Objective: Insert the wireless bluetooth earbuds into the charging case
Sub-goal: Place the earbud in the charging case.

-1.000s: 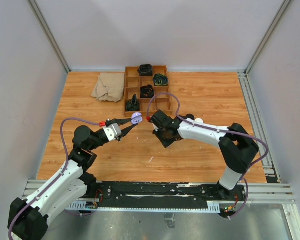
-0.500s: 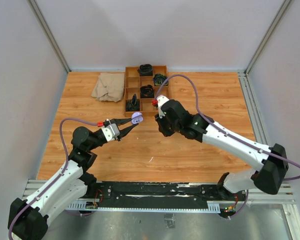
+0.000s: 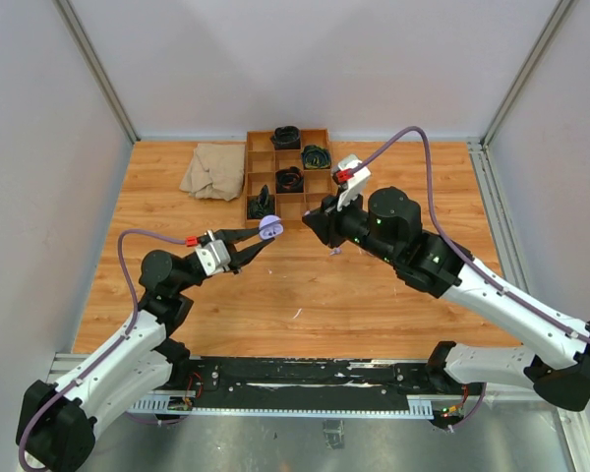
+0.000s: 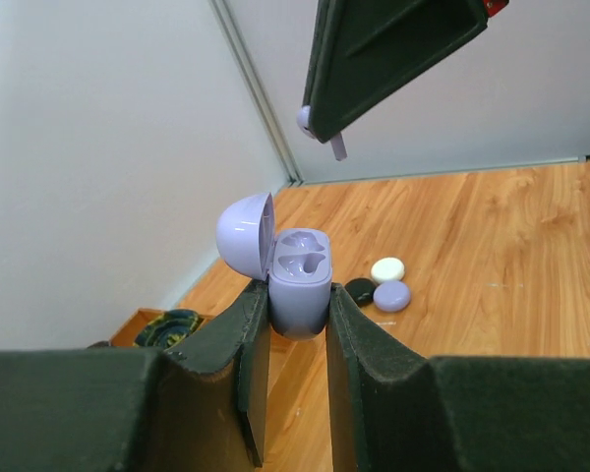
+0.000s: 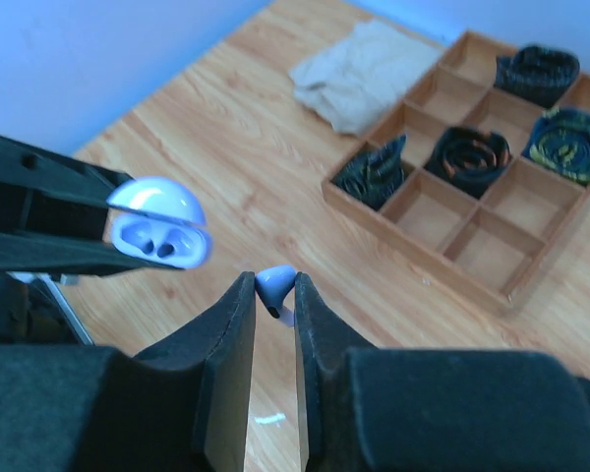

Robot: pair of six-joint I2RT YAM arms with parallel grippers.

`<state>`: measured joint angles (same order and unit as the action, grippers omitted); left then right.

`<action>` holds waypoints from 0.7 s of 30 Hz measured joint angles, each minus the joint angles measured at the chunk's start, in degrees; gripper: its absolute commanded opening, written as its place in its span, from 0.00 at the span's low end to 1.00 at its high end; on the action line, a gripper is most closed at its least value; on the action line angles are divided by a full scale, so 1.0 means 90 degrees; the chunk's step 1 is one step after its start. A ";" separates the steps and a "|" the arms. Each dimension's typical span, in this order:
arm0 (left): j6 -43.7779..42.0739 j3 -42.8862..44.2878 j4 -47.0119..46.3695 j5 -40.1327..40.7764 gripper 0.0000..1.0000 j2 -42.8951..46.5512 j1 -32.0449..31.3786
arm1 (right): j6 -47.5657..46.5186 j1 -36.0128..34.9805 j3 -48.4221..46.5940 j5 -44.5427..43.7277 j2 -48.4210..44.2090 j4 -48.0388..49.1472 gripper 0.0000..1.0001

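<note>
My left gripper (image 3: 261,239) is shut on a lilac charging case (image 3: 268,229) and holds it above the table. The case (image 4: 300,280) stands upright between the pads with its lid tipped open, and both sockets show empty. My right gripper (image 5: 272,295) is shut on a lilac earbud (image 5: 275,280), stem pointing down. It hangs in the air a little to the right of the case (image 5: 157,236). From the left wrist, the earbud (image 4: 305,119) pokes out of the right fingers above and beyond the case.
A wooden compartment tray (image 3: 287,202) with dark coiled straps stands at the back centre, a crumpled beige cloth (image 3: 213,169) to its left. White (image 4: 387,268), lilac (image 4: 391,295) and black (image 4: 359,289) round pucks lie on the table beyond the case.
The right arm has lifted off the table and swung up and back, carrying the earbud level with the case. The left gripper has held the open case nearly still.
</note>
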<state>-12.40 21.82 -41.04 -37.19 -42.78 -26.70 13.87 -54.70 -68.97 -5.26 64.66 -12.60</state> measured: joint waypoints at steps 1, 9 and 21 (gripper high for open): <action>0.0056 -0.0002 -0.0097 0.0002 0.00 -0.0015 0.0000 | 0.0010 -0.0019 0.0010 0.0034 -0.0029 0.0172 0.13; 0.0444 -0.0027 -0.0806 0.0002 0.00 -0.0015 0.0000 | 0.0085 -0.0486 0.0413 0.0257 -0.0078 0.1610 0.12; 0.0886 -0.0119 -0.1212 0.0000 0.00 0.0036 0.0000 | 0.0121 -0.0879 0.0758 0.0410 0.0036 0.2931 0.12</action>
<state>-4.43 20.75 -51.94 -37.19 -42.46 -26.70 14.96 -62.61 -62.15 -1.56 64.99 13.78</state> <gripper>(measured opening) 0.279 0.197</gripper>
